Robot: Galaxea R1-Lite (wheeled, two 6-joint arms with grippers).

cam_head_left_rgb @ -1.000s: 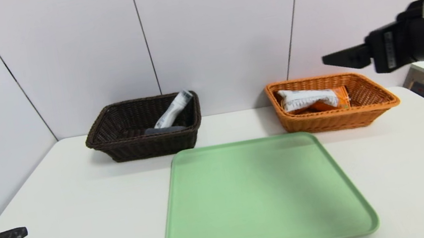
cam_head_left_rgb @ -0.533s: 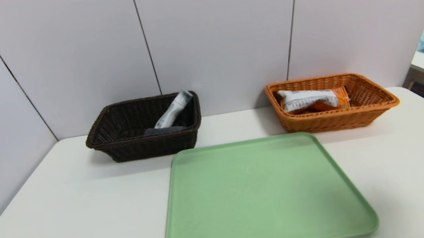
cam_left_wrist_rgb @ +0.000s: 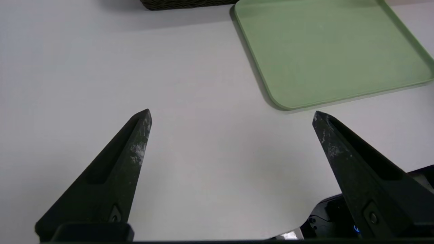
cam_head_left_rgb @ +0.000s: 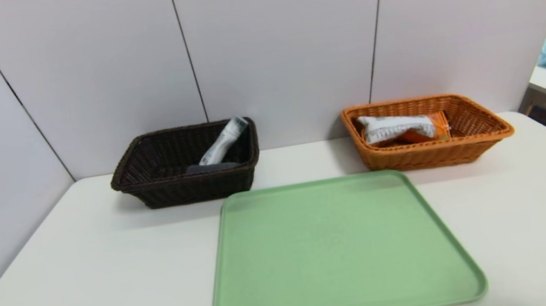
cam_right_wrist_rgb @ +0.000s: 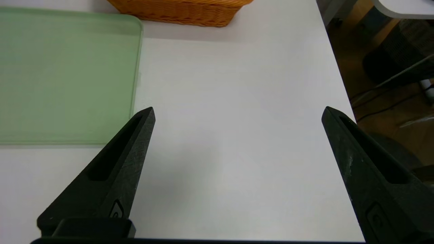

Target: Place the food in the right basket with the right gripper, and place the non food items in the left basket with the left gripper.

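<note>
**Two claws spread wide, nothing held**

Both the left claw (cam_left_wrist_rgb: 232, 113) and right claw (cam_right_wrist_rgb: 238, 112) are seen empty over the tabletop (cam_head_left_rgb: 78, 271). Farther off, the light, crinkly food (cam_head_left_rgb: 400, 128), best pinched mid-length, lies in the right basket (cam_head_left_rgb: 489, 132); tube (cam_head_left_rgb: 223, 141) and cloth (cam_head_left_rgb: 212, 166) in the left basket (cam_head_left_rgb: 148, 192).

The left end effector (cam_left_wrist_rgb: 232, 113) has its two fingers spread wide apart and holds nothing. The right end effector (cam_right_wrist_rgb: 238, 112) is also wide open and empty. Both point forward and slightly downward above the tabletop (cam_left_wrist_rgb: 203, 162).
</note>
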